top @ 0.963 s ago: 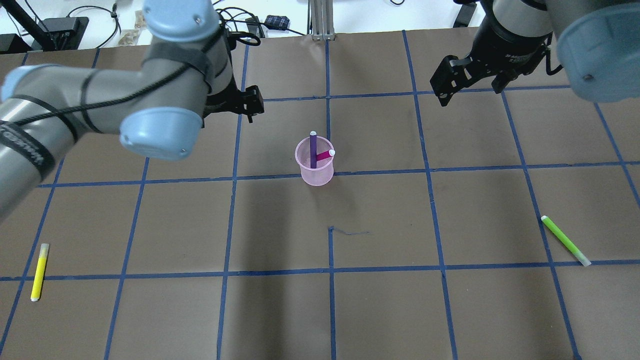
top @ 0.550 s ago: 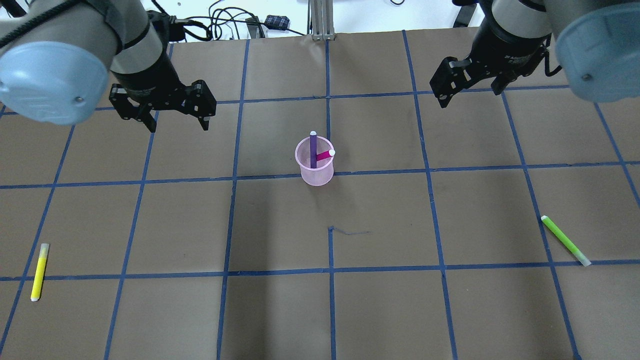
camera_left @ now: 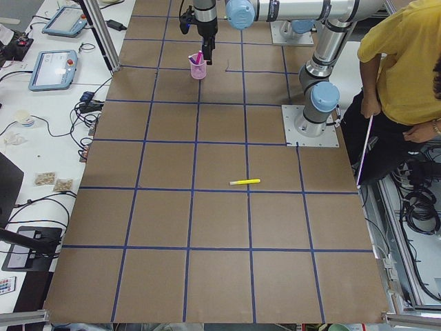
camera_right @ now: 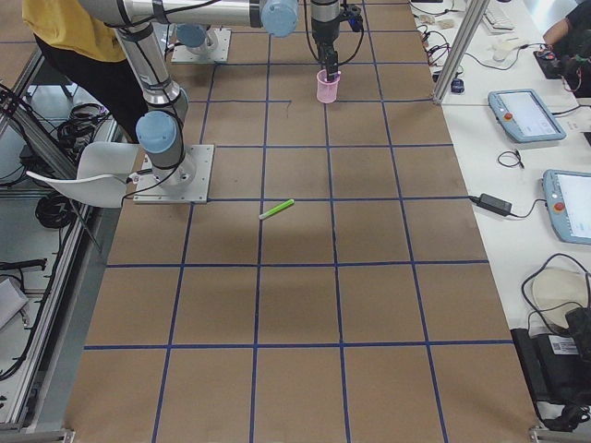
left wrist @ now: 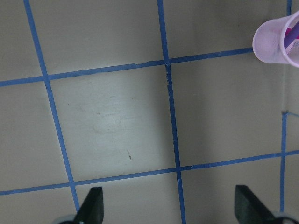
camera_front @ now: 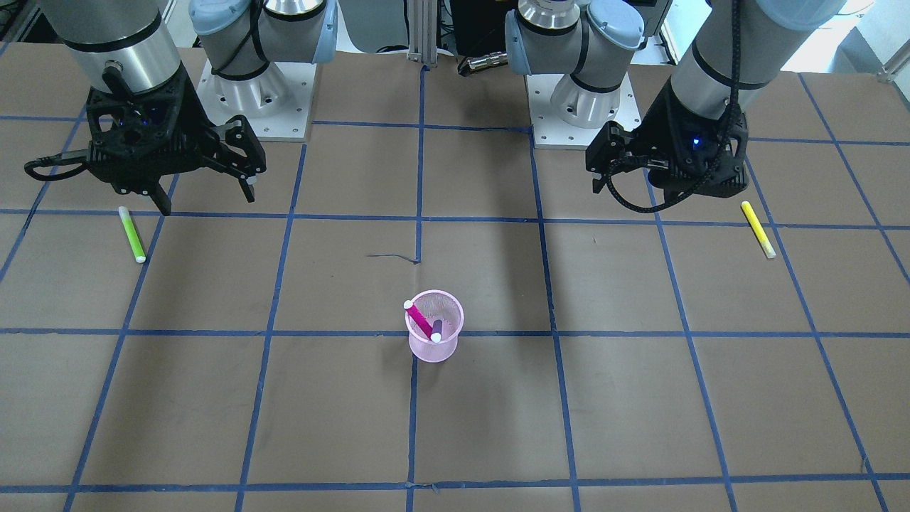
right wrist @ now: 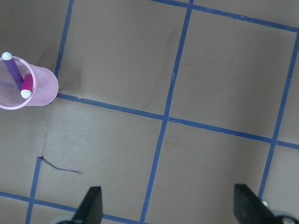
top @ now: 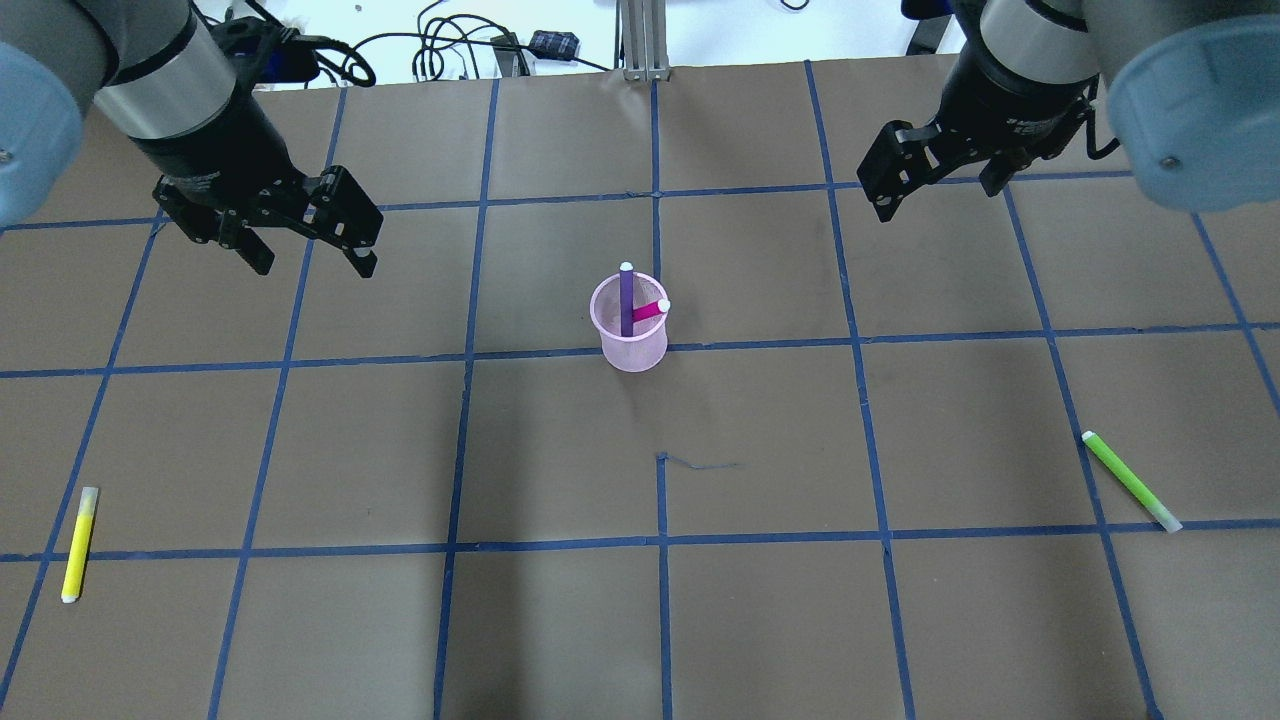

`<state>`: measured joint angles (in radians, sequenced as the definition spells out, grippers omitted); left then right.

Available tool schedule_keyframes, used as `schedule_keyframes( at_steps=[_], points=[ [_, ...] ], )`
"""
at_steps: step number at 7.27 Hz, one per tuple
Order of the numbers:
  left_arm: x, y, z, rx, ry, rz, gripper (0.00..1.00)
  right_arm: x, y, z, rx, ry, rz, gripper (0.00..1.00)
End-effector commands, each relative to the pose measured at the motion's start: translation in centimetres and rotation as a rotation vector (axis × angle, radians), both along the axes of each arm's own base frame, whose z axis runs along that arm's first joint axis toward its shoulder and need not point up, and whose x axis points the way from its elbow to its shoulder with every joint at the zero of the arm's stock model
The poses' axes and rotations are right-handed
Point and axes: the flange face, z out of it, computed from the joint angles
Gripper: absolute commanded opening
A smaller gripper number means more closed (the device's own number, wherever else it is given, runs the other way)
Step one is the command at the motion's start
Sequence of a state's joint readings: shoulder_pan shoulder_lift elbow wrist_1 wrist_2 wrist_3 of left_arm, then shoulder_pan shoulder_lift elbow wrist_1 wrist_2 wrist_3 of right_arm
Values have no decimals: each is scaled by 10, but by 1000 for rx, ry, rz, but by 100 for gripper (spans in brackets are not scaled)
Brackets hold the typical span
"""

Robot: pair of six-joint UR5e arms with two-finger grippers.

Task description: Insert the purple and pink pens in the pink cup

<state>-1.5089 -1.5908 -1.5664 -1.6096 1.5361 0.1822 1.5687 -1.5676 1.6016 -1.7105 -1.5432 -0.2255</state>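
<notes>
Front-facing view: the pink marker pen (camera_front: pixel 419 318) and the purple marker pen (camera_front: pixel 436 328) stand inside the translucent pink plastic cup (camera_front: pixel 434 350), mid-way across the brown paper surface (camera_front: pixel 213 398).

Overhead view: the left pincer (top: pixel 315 262) and the right pincer (top: pixel 938 188) hang empty, jaws apart, well clear of the cup.

Wrist views: both pincers show their fingers spread.

Judge insertion complete. Retract without crossing the cup.

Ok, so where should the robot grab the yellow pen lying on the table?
Around the middle of the yellow pen, coming straight down from above. It lies flat on the table, long and thin, so closing across its narrow width should hold best. The open left hand looks nearer.
</notes>
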Motion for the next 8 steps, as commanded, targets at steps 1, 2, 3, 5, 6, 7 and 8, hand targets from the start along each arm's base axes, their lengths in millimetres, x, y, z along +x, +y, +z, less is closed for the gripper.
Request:
schedule_keyframes(
  at_steps=[1, 2, 3, 5, 6, 7, 8],
  points=[
    [-11, 0, 8, -45, 1, -11, 100, 0, 0, 0, 0, -2, 1, 100],
    [-12, -2, 5, -41, 4, -13, 100, 0, 0, 1, -5, -2, 1, 100],
    [-11, -2, 4, -36, 0, -13, 100, 0, 0, 0, 0, 0, 1, 100],
    [-8, 0, 12, -51, 4, -5, 100, 0, -1, -2, 0, 2, 2, 100],
    [-11, -1, 10, -43, -5, -13, 100, 0, -1, -3, 3, 1, 0, 100],
    [-9, -2, 10, -43, -4, -7, 100, 0, 0, -1, 1, 3, -1, 100],
    [-10, 2, 18, -60, 3, -8, 100, 0, 0, -1, 1, 3, -1, 100]
  ],
)
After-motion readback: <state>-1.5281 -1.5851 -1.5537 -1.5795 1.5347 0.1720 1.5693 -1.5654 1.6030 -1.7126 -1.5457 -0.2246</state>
